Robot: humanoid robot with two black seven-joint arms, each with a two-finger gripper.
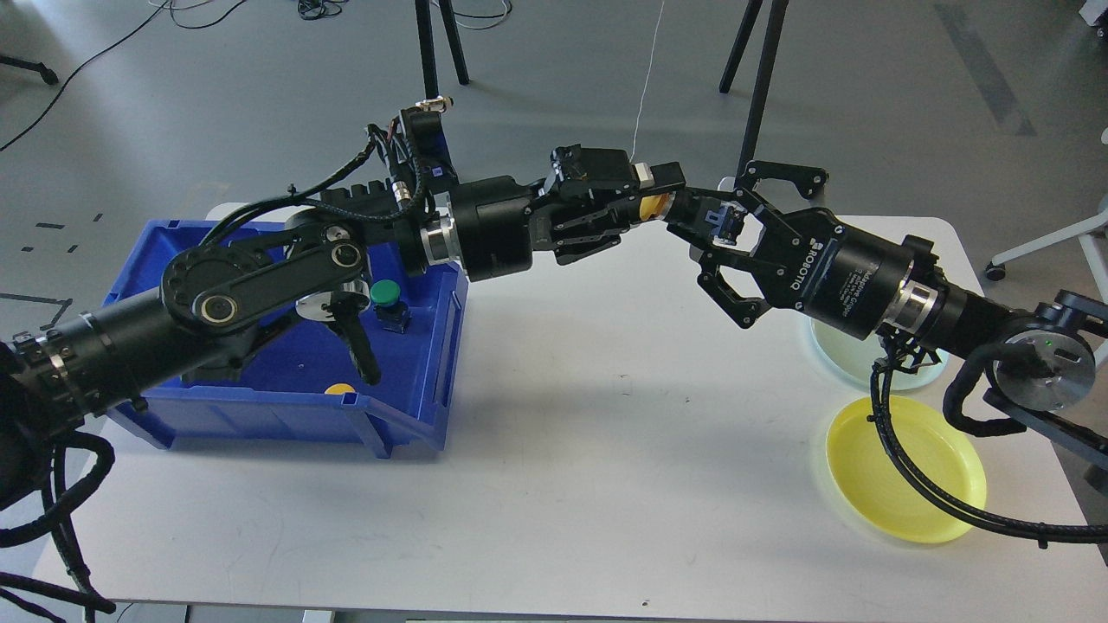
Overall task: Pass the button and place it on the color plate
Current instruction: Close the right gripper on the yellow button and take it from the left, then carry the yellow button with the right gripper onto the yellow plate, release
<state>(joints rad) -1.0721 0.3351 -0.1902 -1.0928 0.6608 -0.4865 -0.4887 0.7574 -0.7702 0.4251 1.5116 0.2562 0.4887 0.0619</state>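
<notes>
My left gripper (665,204) reaches right from over the bin and is shut on a button with a yellow cap (649,206) and a blue base (724,221), held in the air above the table's back edge. My right gripper (711,227) comes in from the right, and its closed fingers are at the button's blue base; I cannot tell whether they touch it. A yellow plate (905,472) lies at the table's right front. A pale green plate (853,355) lies behind it, partly hidden by my right arm.
A blue bin (286,407) stands at the table's left and holds a green button (385,292) and a yellow button (339,389). My left arm crosses over the bin. Tripod legs (762,78) stand on the floor behind the white table (606,450).
</notes>
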